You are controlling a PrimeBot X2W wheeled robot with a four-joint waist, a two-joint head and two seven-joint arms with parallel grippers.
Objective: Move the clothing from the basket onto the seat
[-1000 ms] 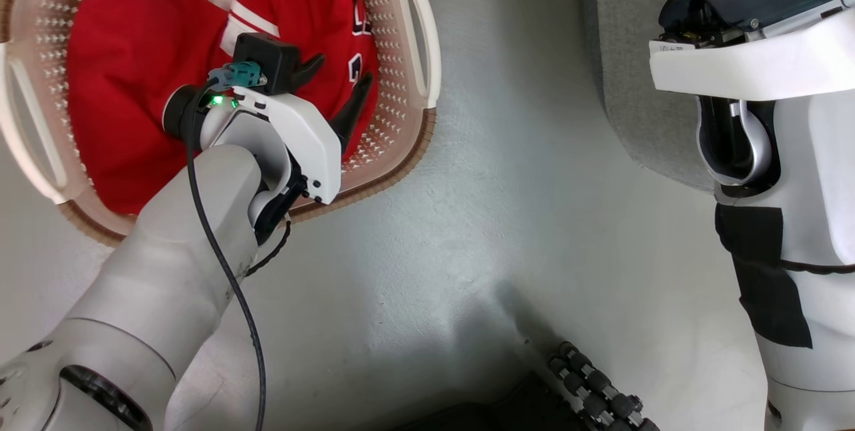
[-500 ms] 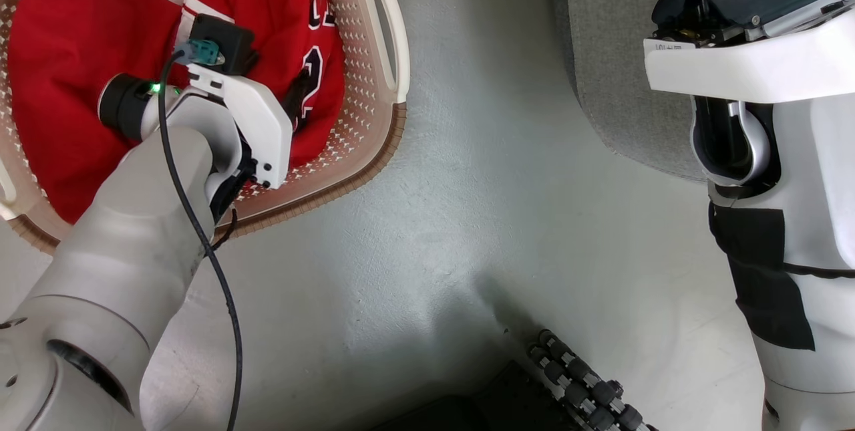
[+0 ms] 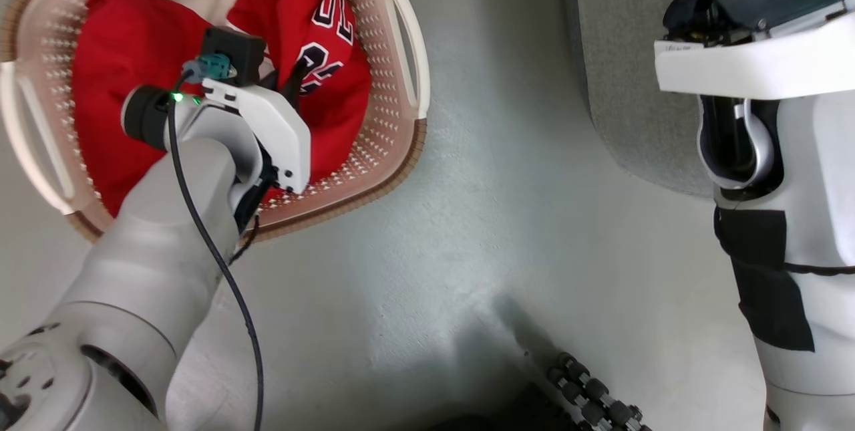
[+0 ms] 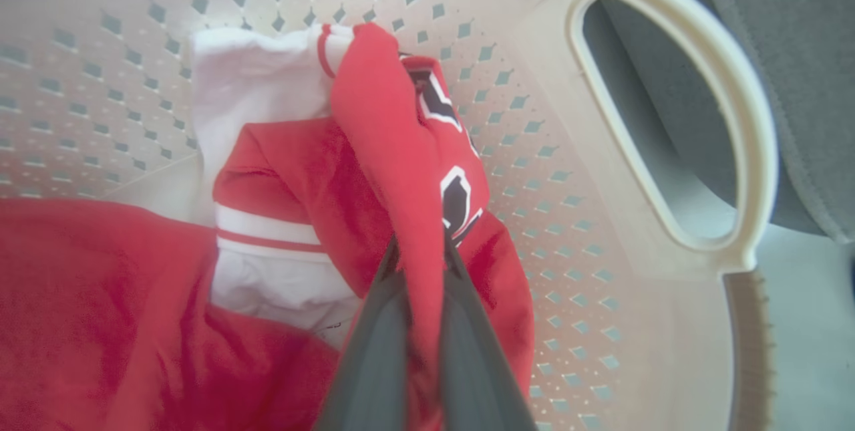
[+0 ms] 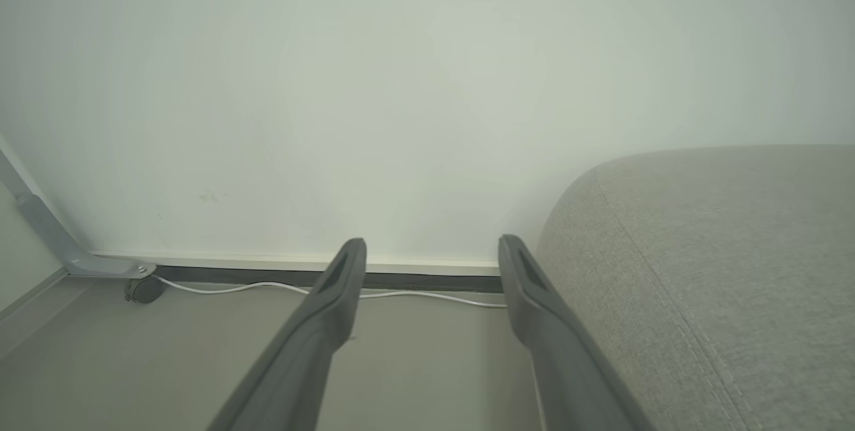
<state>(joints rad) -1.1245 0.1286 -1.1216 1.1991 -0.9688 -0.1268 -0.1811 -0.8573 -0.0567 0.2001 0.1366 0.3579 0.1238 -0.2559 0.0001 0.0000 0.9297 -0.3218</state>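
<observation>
Left wrist view: jersey [image 4: 401, 150] is pinched by left pincer [image 4: 421, 248] at 3 o'clock in basket [image 4: 574, 217]; lift toward seat [image 5: 701, 250] is judged next; right pincer [image 5: 433, 244] stands open.

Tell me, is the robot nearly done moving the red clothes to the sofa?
Not nearly. Done: nothing yet; the red numbered jersey and the plain red garment both lie in the cream perforated plastic basket. In hand: the left gripper is shut on a jersey fold. Left: carry both onto the grey fabric seat cushion, beside which the open right gripper hangs.
</observation>
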